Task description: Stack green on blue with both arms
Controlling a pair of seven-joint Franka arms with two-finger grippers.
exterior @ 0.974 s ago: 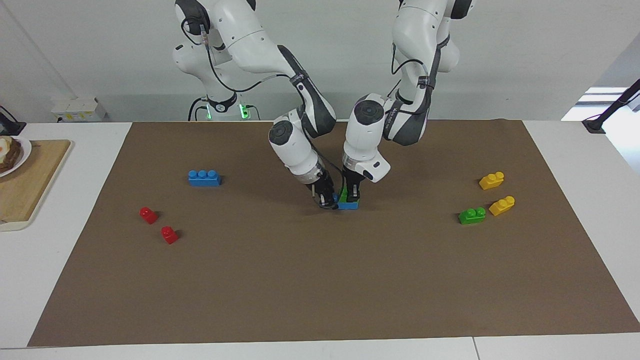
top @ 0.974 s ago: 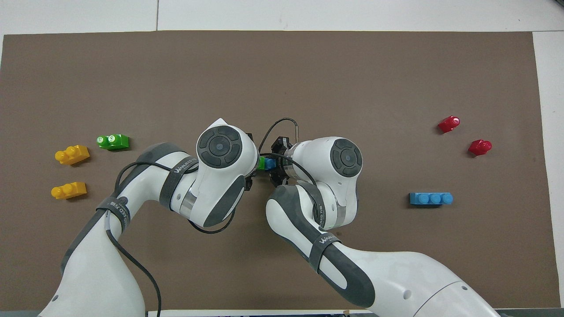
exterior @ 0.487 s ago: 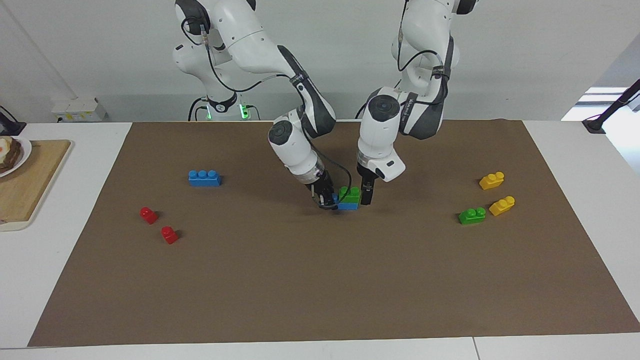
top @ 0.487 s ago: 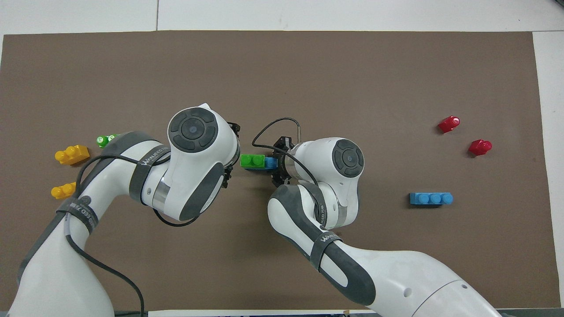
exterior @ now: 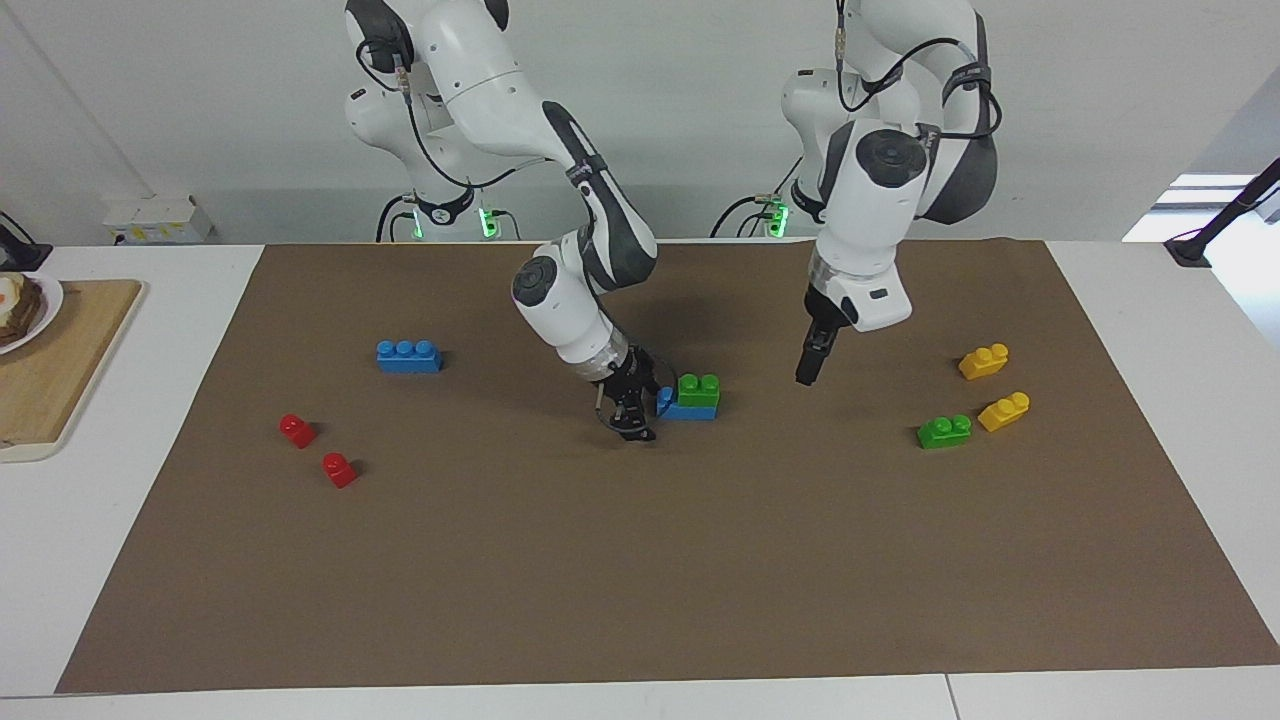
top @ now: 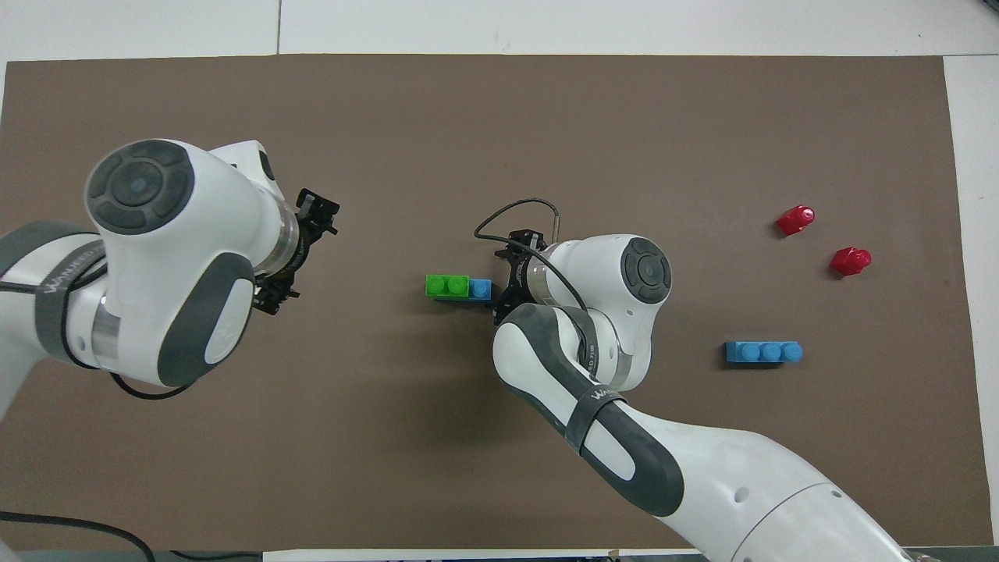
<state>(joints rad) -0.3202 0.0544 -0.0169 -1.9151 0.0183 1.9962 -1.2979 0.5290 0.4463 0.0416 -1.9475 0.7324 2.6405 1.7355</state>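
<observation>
A green brick (exterior: 698,388) sits stacked on a blue brick (exterior: 686,411) at the middle of the brown mat; the pair also shows in the overhead view, green (top: 446,286) on blue (top: 481,289). My right gripper (exterior: 630,415) is low, just beside the blue brick's bare end, open and off it; it also shows in the overhead view (top: 509,272). My left gripper (exterior: 808,370) is open and empty, raised over the mat between the stack and the second green brick (exterior: 944,431). The second blue brick (exterior: 408,356) lies toward the right arm's end.
Two yellow bricks (exterior: 983,361) (exterior: 1003,411) lie by the second green brick at the left arm's end. Two red bricks (exterior: 297,430) (exterior: 339,469) lie at the right arm's end. A wooden board (exterior: 50,370) with a plate (exterior: 40,315) stands off the mat there.
My left gripper let go of the green brick, rose and swung toward its own end. My right gripper came off the blue brick and drew slightly aside. The stack stays put.
</observation>
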